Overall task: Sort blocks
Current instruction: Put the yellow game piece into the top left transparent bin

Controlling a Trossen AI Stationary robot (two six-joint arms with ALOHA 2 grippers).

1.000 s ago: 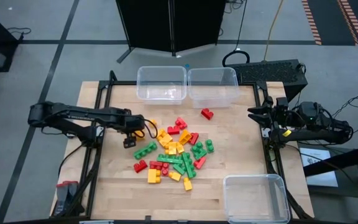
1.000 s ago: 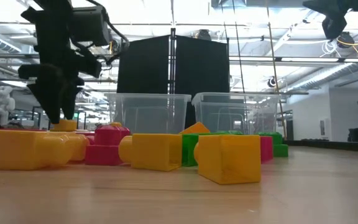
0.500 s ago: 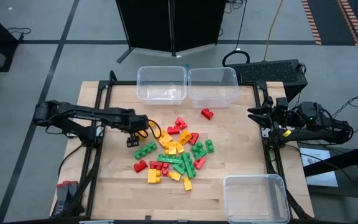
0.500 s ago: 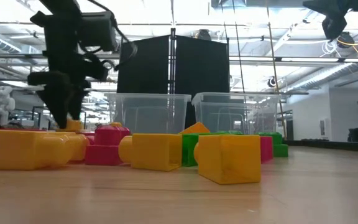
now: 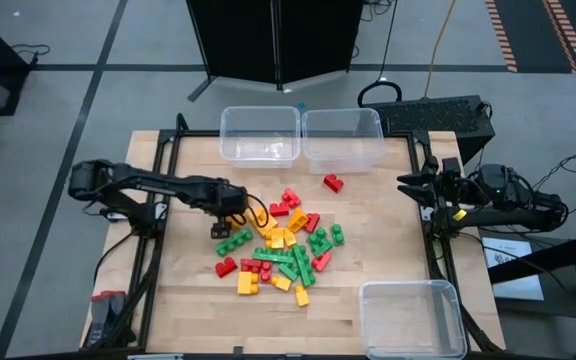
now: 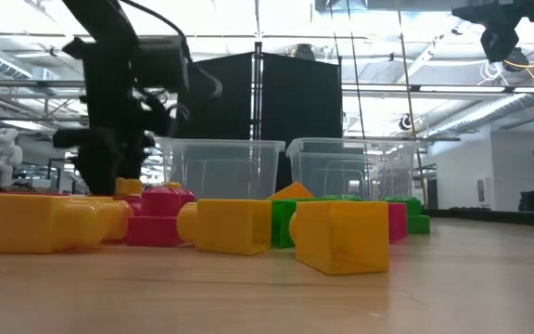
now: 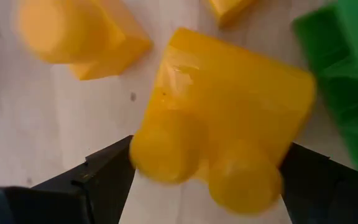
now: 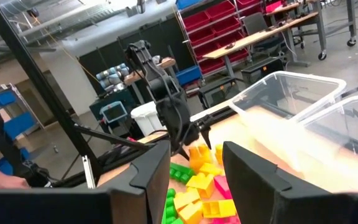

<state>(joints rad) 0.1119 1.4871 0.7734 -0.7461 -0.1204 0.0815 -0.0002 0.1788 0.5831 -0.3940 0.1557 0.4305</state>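
Observation:
A pile of red, yellow and green studded blocks (image 5: 278,245) lies at the table's middle, and one red block (image 5: 332,183) lies apart toward the far right. My left gripper (image 5: 222,226) is open and low over the pile's left edge, pointing down. Its two fingers (image 7: 104,180) stand on either side of a yellow block (image 7: 222,118), which lies on the wood. In the low view the gripper (image 6: 109,172) stands just above a yellow block (image 6: 128,186). My right gripper (image 5: 408,185) waits open and empty at the table's right edge, also seen in its wrist view (image 8: 194,180). My left gripper comes down from above with one finger at each side of the yellow block's studded end (image 7: 166,155). The block lies on the table. I cannot tell whether the fingers touch it.
Two clear bins (image 5: 259,133) (image 5: 343,138) stand side by side at the table's far edge. A third clear bin (image 5: 411,318) stands at the near right corner. Bare wood lies left of the pile and between the pile and the right edge.
My left gripper has moved toward the table's right, from beside the pile to over its left edge. The yellow block at my left gripper has shifted toward the right; the other blocks have stayed where they were.

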